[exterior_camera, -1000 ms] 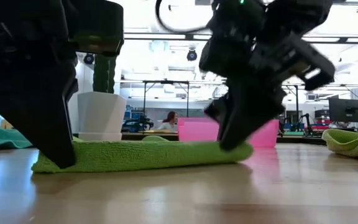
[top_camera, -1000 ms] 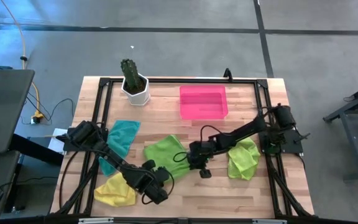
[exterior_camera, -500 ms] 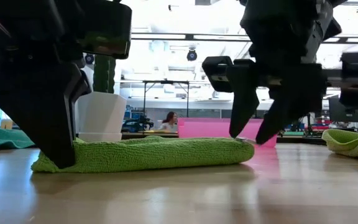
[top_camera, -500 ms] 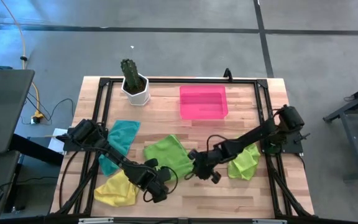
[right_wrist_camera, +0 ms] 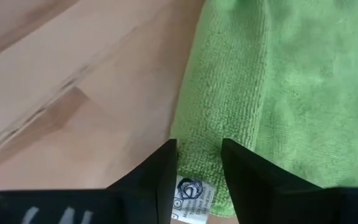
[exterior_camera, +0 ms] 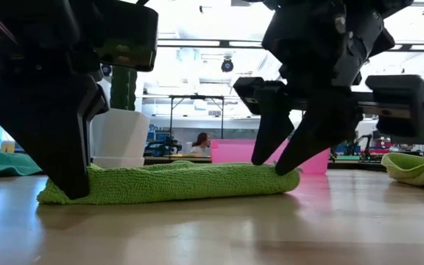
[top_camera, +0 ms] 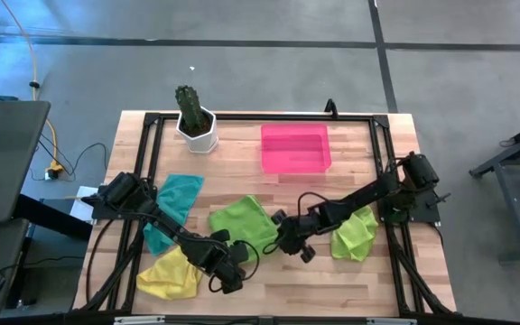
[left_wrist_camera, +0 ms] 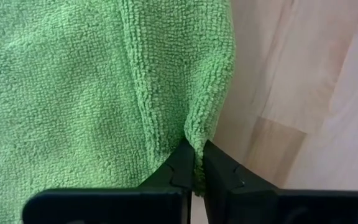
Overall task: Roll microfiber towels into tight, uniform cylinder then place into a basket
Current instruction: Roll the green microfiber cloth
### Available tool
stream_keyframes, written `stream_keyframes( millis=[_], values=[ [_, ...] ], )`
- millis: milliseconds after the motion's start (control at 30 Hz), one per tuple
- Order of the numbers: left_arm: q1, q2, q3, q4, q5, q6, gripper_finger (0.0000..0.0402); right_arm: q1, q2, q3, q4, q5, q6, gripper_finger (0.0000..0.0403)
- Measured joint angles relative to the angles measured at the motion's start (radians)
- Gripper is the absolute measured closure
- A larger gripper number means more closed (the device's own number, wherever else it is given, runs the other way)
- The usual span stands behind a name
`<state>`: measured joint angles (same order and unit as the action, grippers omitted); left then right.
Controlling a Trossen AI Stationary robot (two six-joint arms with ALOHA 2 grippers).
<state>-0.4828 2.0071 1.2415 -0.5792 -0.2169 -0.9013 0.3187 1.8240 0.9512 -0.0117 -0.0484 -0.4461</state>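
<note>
The folded green towel (top_camera: 242, 222) lies mid-table, long axis between both arms. The left gripper (left_wrist_camera: 194, 163) pinches 1 end shut; the right gripper (right_wrist_camera: 197, 167), half open and empty, straddles the other.

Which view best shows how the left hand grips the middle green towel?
The left wrist view: the left hand is shut, pinching the green towel's edge between its fingers. The low view shows that arm pressing the towel's end to the table; the high view shows only placement; the right wrist view shows another edge.
</note>
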Motion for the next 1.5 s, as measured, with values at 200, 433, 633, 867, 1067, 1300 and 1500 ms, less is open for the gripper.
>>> stream_keyframes(
  millis=[200,433,633,867,1067,1300,1500],
  values=[
    [0.000,0.000,0.000,0.001,-0.001,-0.013,0.0393,0.000,0.004,0.002,-0.008,0.007,0.023,0.0233],
    [0.000,0.000,-0.001,0.003,-0.001,-0.029,0.0393,-0.006,0.054,0.003,0.011,0.006,0.023,0.0165],
    [0.000,0.000,-0.001,0.004,-0.003,-0.030,0.0392,-0.015,0.058,0.003,0.016,0.021,0.066,0.0180],
    [-0.002,0.000,-0.001,0.011,-0.003,-0.037,0.0392,-0.035,0.061,0.004,-0.012,0.015,0.177,0.0300],
    [-0.001,-0.002,0.004,0.025,0.019,-0.040,0.0392,-0.043,0.061,0.006,-0.019,-0.008,0.234,0.0393],
    [0.001,0.002,0.064,-0.005,0.068,0.023,0.0392,-0.105,0.068,0.048,-0.061,-0.324,0.472,0.0392],
    [0.009,0.002,0.070,-0.005,0.146,-0.023,0.0392,-0.155,0.067,0.067,-0.055,-0.401,0.598,0.0395]
  ],
)
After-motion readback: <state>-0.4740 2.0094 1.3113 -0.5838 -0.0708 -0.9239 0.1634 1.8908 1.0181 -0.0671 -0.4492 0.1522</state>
